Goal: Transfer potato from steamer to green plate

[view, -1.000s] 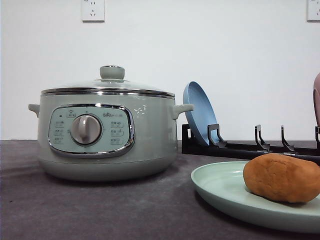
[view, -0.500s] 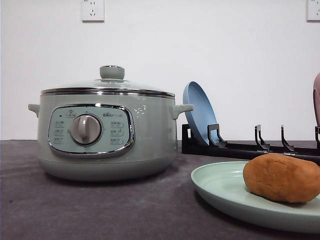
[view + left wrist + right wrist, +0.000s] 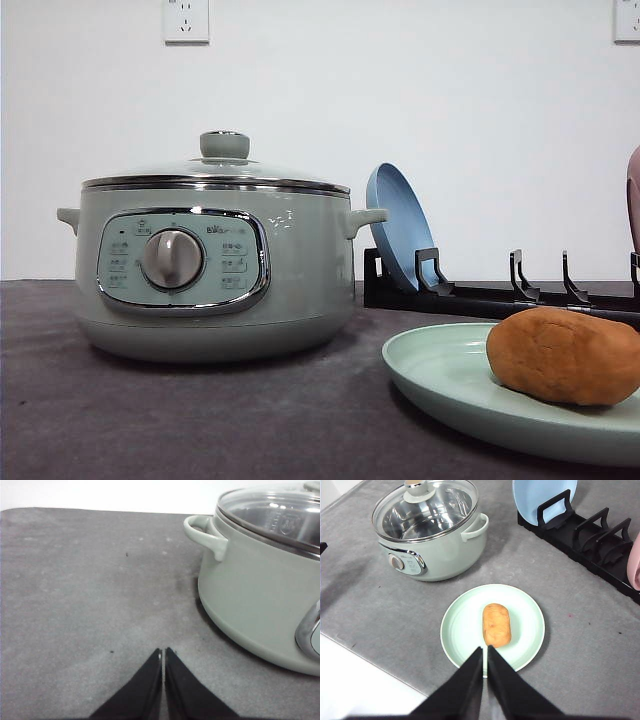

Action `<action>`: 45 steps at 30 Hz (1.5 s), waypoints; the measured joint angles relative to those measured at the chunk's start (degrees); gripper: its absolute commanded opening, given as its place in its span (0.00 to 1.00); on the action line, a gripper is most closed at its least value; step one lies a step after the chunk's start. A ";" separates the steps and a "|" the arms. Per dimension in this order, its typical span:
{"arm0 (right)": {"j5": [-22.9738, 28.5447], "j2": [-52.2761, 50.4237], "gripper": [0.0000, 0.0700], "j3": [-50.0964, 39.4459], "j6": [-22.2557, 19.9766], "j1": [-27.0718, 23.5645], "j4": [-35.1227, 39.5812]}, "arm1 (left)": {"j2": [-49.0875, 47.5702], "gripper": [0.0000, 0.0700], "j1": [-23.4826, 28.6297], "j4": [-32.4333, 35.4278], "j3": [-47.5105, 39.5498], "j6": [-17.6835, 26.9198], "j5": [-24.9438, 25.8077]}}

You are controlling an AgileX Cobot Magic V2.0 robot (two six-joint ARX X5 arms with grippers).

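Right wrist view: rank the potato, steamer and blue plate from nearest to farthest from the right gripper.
1. potato, on the green plate just beyond the right gripper.
2. steamer, farther off, lid on.
3. blue plate, upright in the black rack, farthest off.

A grey table (image 3: 380, 605) carries the steamer (image 3: 432, 535), the green plate (image 3: 462, 630) and a black plate rack (image 3: 600, 550)
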 measured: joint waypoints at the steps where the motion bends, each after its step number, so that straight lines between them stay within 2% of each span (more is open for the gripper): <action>1: 0.00 0.00 0.00 0.00 0.00 0.00 0.02 | 0.00 0.00 0.00 0.50 -0.15 0.01 -0.02; 8: 0.00 0.00 0.00 0.00 0.00 0.00 0.02 | -0.02 0.00 0.02 5.69 -2.03 0.93 -0.09; 36: 0.19 0.00 0.00 0.00 0.00 -0.34 0.02 | 0.00 0.00 0.02 5.71 -2.01 1.12 -0.05; 40: 0.15 -0.10 0.00 -0.93 0.00 -4.86 2.07 | 0.00 0.00 0.02 5.71 -2.01 1.12 -0.05; 45: 0.85 -2.98 0.00 -7.38 -0.71 -13.88 7.30 | 0.00 0.00 0.02 5.71 -2.01 1.12 -0.05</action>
